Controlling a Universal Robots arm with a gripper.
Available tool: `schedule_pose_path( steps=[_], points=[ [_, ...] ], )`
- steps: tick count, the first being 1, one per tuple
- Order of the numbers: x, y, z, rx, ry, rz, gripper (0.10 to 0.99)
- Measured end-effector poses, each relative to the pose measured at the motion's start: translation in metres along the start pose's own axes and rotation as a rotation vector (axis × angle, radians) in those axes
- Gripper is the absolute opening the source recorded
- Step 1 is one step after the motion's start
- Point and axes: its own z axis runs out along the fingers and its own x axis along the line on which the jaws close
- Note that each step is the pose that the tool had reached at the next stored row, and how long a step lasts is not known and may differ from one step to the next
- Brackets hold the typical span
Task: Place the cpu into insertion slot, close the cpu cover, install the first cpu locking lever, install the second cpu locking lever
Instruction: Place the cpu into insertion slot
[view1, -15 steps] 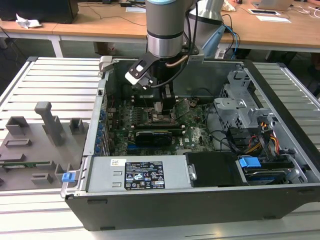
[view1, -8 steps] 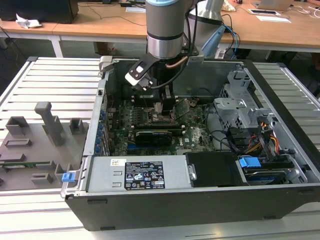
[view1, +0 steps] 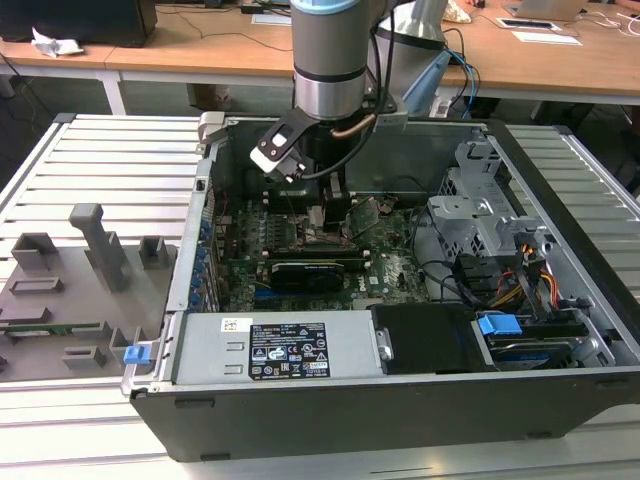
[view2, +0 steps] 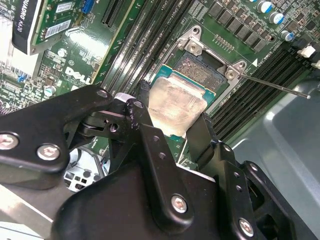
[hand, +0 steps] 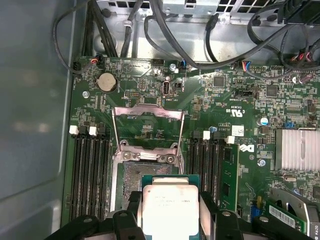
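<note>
Clamping the cpu (hand: 170, 206), the tool (hand: 169, 212) hovers above the insertion slot (hand: 134, 175); a tilted release could seat it crooked.

We hold the chip (hand: 167, 200) at the socket (hand: 131, 172).
Our gripper (hand: 168, 210) clasps the silver chip over the dark socket's edge; the metal cover (hand: 147, 111) stands swung open, memory slots (hand: 90, 170) flanking the socket.
</note>
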Motion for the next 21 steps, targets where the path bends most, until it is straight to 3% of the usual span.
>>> schedule_pose_path(
  steps=[13, 16, 21],
  points=[
    [0.0034, -0.0003, 0.0045, 0.000, -0.0002, 0.003, 0.541],
    [0.0122, -0.0012, 0.0172, -0.001, -0.0024, 0.030, 0.541],
    [0.0137, -0.0042, 0.0228, -0.001, -0.0024, 0.030, 0.541]
  ],
)
